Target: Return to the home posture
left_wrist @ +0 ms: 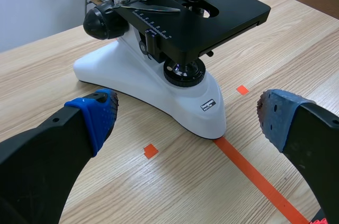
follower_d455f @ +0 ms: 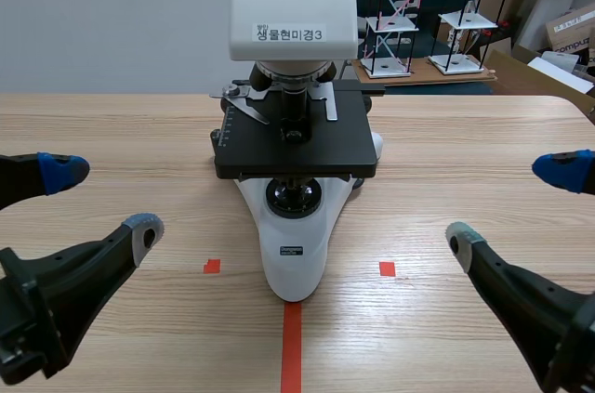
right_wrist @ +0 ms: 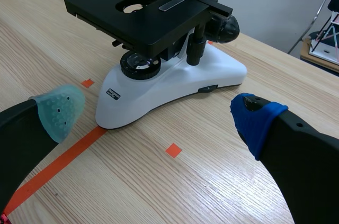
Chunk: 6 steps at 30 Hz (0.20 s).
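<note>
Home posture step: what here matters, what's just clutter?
Job: left gripper, open; right gripper, open; neither holds anything.
Just there: microscope between them on the table; strut models and cardboard box beyond it.

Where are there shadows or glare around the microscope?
Scene view: the stage shades the microscope base; no glare on the table. Left wrist view: small glints on the lamp lens under the stage. Right wrist view: soft shadow hugs the base, light even.
</note>
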Available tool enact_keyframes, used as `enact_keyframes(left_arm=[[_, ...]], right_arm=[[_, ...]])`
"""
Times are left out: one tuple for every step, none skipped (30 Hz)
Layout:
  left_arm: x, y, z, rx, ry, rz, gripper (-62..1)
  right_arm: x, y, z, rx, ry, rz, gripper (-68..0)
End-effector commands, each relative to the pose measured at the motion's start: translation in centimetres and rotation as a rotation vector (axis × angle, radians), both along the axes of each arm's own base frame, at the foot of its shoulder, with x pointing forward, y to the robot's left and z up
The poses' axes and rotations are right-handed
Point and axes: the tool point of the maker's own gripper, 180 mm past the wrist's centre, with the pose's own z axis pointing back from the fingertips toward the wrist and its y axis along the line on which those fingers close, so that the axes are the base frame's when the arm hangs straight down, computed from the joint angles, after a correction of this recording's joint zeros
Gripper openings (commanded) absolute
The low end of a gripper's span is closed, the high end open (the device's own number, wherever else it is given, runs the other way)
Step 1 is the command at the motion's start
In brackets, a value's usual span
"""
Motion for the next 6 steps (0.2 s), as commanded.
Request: enact_keyframes(left_arm=[[0.00, 0.07, 0.42, -0.013, -0.011, 0.005, -5.6], [0.00, 0.07, 0.42, -0.013, -0.011, 0.005, -5.6], [0.00, 0.07, 0.42, -0.013, -0.011, 0.005, -5.6], [0.00, 0.07, 0.42, -0.013, -0.011, 0.005, -5.6], [0.00, 0.07, 0.42, -0.013, -0.011, 0.005, -5.6], [0.00, 0.07, 0.42, -0.013, -0.011, 0.005, -5.6]], right_arm=[[0.30, -0.05, 0.71, 0.022, -0.028, -0.002, -6.7], [0.30, -0.05, 0.71, 0.022, -0.028, -0.002, -6.7], [0.30, -0.05, 0.71, 0.022, -0.028, -0.002, -6.7], [0.30, -0.05, 0.71, 0.022, -0.028, -0.002, -6.7], [0.30, -0.05, 0.71, 0.022, -0.028, -0.002, -6.7], [0.30, -0.05, 0.71, 0.022, -0.028, -0.002, -6.7]])
